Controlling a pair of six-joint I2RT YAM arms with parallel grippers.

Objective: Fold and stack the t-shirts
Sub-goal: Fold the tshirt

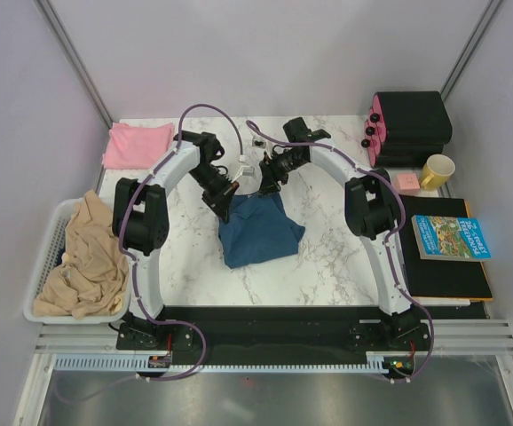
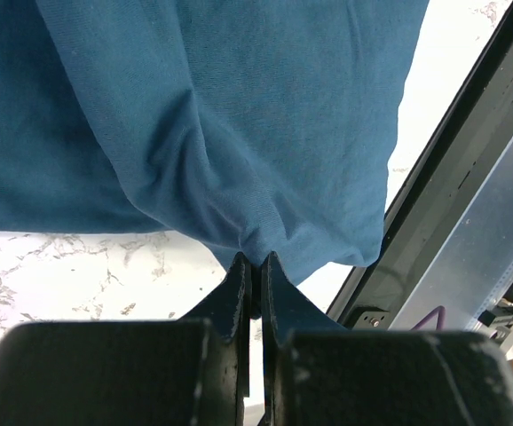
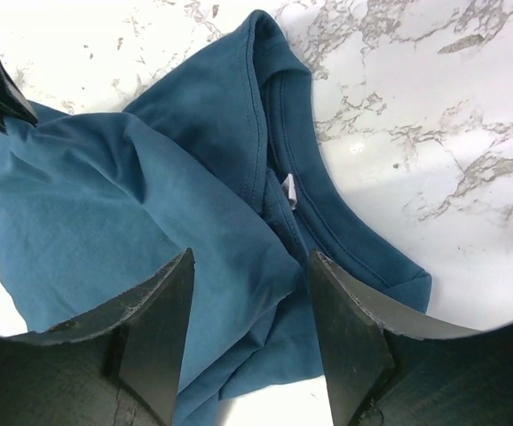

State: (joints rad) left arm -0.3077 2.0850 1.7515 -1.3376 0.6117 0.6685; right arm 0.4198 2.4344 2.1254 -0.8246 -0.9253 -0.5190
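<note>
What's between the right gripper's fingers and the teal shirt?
Nothing else: the right wrist view shows the open right gripper straddling a fold of the teal shirt.

Bare table (image 1: pixel 327 266) lies open at 5 and 7 o'clock of the teal shirt (image 1: pixel 258 232). The left gripper (image 1: pixel 231 190) and right gripper (image 1: pixel 265 183) crowd its 12 o'clock edge, close together. A basket (image 1: pixel 54 232) walls off 9 o'clock. A pink shirt (image 1: pixel 138 144) lies at 11. A case (image 1: pixel 414 124), mug (image 1: pixel 437 170) and book (image 1: pixel 450 237) fill 2 to 3 o'clock.

teal shirt (image 2: pixel 239 106) cropped, book (image 1: pixel 450 238) title illegible
</note>
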